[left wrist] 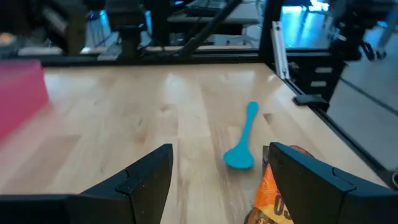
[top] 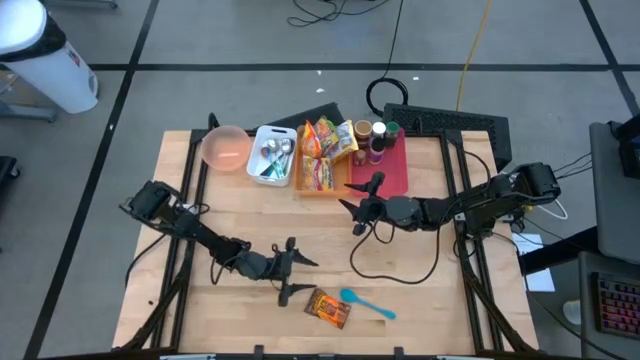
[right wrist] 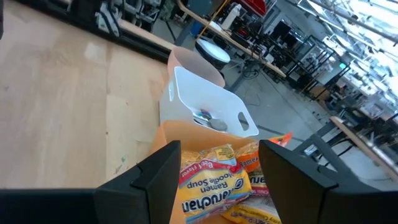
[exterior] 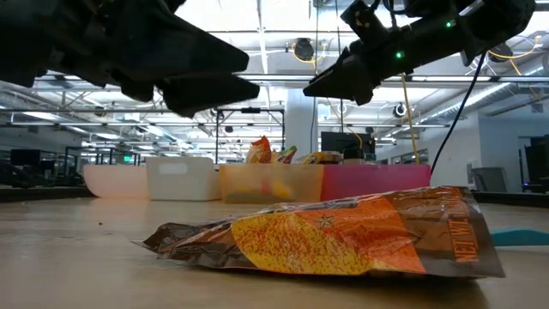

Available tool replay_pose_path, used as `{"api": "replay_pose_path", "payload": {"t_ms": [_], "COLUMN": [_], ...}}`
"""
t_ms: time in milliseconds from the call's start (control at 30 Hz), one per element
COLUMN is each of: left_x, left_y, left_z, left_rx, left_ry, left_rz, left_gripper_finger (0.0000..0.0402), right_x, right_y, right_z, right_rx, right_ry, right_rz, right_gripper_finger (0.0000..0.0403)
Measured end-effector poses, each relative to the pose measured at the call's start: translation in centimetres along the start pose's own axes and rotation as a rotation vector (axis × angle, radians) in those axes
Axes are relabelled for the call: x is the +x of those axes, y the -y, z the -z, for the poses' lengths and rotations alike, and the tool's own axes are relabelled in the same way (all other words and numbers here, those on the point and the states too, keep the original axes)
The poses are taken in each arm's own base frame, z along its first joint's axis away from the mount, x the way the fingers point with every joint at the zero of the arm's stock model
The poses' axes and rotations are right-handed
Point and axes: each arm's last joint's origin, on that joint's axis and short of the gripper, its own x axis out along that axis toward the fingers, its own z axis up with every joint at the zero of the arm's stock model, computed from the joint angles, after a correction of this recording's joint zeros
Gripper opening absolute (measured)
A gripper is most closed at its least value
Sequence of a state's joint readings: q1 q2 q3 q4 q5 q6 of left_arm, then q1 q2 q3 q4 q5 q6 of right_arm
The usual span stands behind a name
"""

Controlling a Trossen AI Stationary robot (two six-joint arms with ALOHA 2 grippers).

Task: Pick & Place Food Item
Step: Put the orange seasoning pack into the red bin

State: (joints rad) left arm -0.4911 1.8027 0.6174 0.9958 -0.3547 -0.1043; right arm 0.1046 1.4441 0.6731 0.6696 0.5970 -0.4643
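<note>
On the near part of the wooden desk point(top: 420, 300) lies the food item, an orange and brown snack packet point(top: 328, 308), flat on the boards with a blue spoon point(top: 367, 304) just beside it on the right. The left pincer point(top: 291, 272) hangs just above and behind the packet, its two dark fingers point(left wrist: 146, 180) spread wide and holding nothing; its wrist view shows the spoon ahead and a corner of the packet under one finger. The right pincer point(top: 356, 213) hovers near the middle of the desk, short of the back row of bins, its fingers also apart and empty. That row runs from a pink bowl point(top: 226, 148) past a white bin point(top: 272, 154) with metal cutlery and an orange bin point(top: 322, 160) of noodle packets to a red tray point(top: 390, 172) carrying bottles.
</note>
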Motion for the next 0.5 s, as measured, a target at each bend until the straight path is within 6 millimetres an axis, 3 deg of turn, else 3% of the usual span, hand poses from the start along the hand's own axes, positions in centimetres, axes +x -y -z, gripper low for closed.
{"api": "replay_pose_path", "payload": {"t_ms": [167,367,500], "left_x": [-0.1,-0.9,-1.8], "left_y": [-0.3,-4.2,-6.2], "left_z": [-0.2,-1.4,-2.6], "left_rx": [0.07,-0.152,-0.332], "left_ry": [-0.028,-0.22,-0.303], "left_rz": [0.009,-0.064,0.019], "left_gripper_finger": [0.0273,0.0273,0.0273], "right_x": [0.0,0.0,0.0], "right_y": [0.0,0.1,0.1], "right_z": [-0.2,-0.3,-0.3], "right_rx": [0.055,0.079,0.075], "right_ry": [0.026,0.033,0.033], "right_rz": [-0.013,-0.013,-0.012], "right_gripper_finger": [0.021,0.021,0.021]}}
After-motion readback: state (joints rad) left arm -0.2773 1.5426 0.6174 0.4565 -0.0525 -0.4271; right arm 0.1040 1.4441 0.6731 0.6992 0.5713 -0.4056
